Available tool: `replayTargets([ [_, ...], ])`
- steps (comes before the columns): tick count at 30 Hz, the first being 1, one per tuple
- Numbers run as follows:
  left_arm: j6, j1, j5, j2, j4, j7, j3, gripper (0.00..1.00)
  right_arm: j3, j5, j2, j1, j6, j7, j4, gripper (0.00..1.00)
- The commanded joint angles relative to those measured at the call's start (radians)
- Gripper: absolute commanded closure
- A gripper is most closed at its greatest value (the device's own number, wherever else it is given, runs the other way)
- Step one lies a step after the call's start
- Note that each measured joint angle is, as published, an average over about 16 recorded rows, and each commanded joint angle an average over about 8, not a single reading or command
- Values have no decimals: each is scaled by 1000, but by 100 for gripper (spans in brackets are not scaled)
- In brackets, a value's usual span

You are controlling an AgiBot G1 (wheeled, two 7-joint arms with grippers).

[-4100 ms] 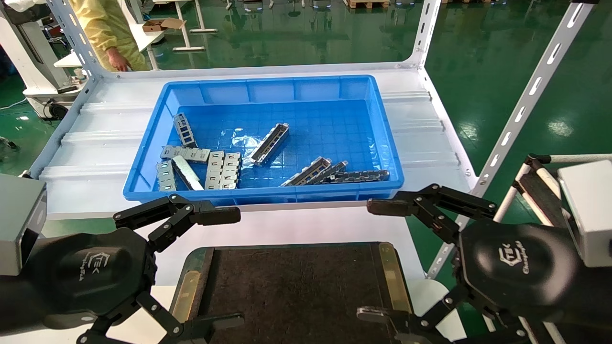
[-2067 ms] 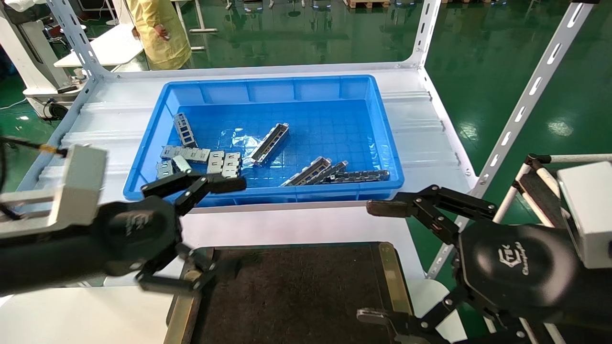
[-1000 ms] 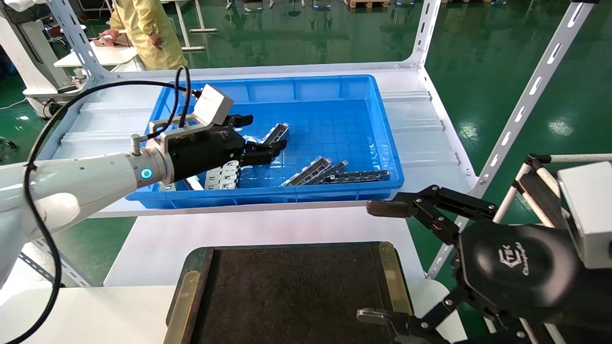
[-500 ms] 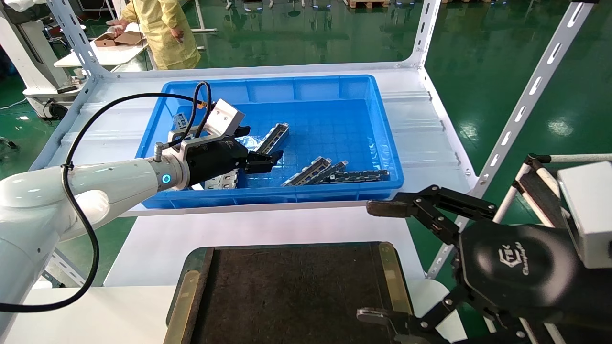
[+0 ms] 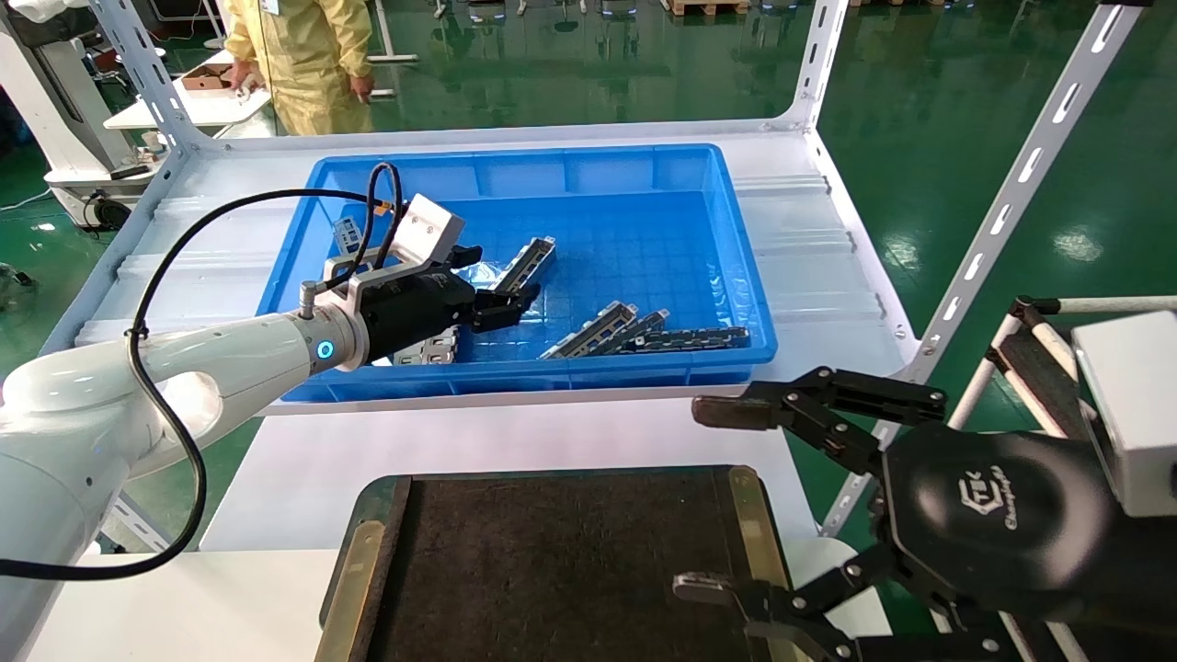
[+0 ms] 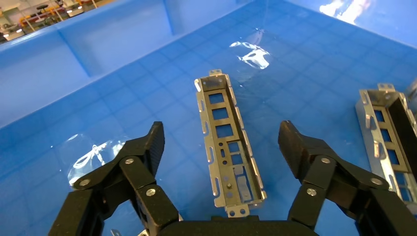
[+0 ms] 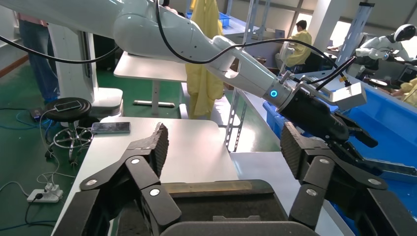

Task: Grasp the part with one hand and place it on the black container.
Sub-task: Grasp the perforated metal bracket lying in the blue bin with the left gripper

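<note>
The right gripper [image 7: 223,142] hangs with its fingers spread wide above the right edge of the black container [image 7: 216,196]. Beyond it, the left gripper [image 7: 361,140] reaches into the blue bin [image 7: 393,115], past a white table [image 7: 162,142].

The head camera looks forward and down over the blue bin [image 5: 745,276]. The left wrist camera sits close above that bin's floor [image 6: 123,98]. The right wrist camera faces across the black tray [image 7: 221,189].
</note>
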Motion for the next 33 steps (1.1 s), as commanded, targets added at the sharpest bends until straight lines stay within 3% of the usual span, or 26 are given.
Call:
replayTargets([
  [1, -3, 0, -8, 2, 8, 6, -6, 100, 0, 0, 0, 0, 0, 0, 0, 100],
  [26, -13, 14, -36, 7, 39, 43, -24, 100, -2, 1, 1, 0, 1, -1, 0, 100],
  [33, 46, -4, -49, -1, 25, 41, -32, 100, -2, 2, 1, 1, 1, -1, 0, 100],
])
